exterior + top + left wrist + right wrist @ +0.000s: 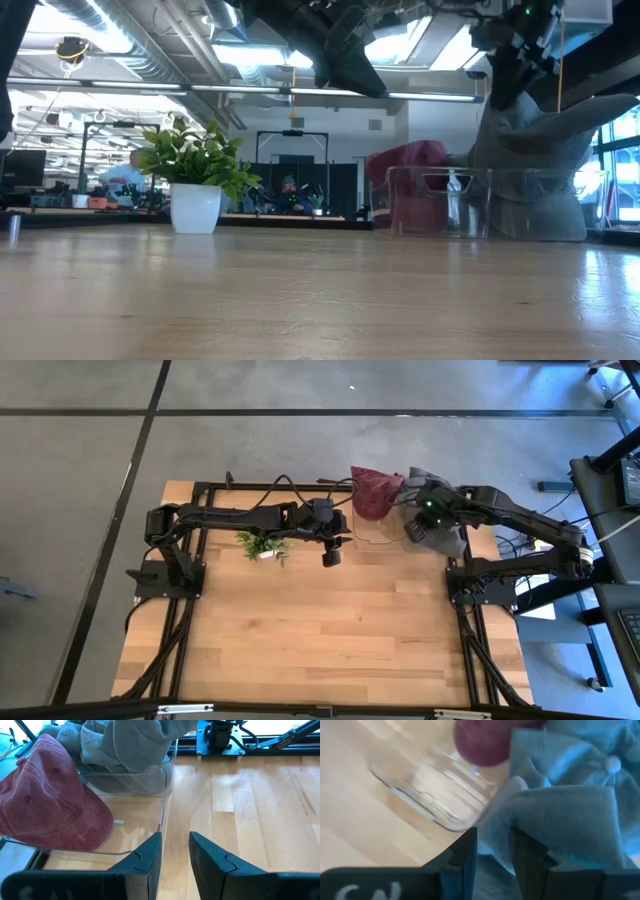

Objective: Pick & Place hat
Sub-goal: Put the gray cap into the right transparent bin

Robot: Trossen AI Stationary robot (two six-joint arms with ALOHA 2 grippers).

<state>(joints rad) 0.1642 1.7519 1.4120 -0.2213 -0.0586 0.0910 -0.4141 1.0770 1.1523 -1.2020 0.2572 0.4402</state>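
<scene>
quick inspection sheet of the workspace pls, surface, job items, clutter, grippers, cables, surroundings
surface: wooden table, bare across its near half
job's things: red hat and grey hat in a clear tray at the far edge
clutter: small potted plant
grippers: left gripper empty, near the tray; right gripper over the grey hat, fingers slightly apart, grip not confirmed
cables: bundles run along both arms
surroundings: grey floor, desks at right; a person far behind the plant
</scene>
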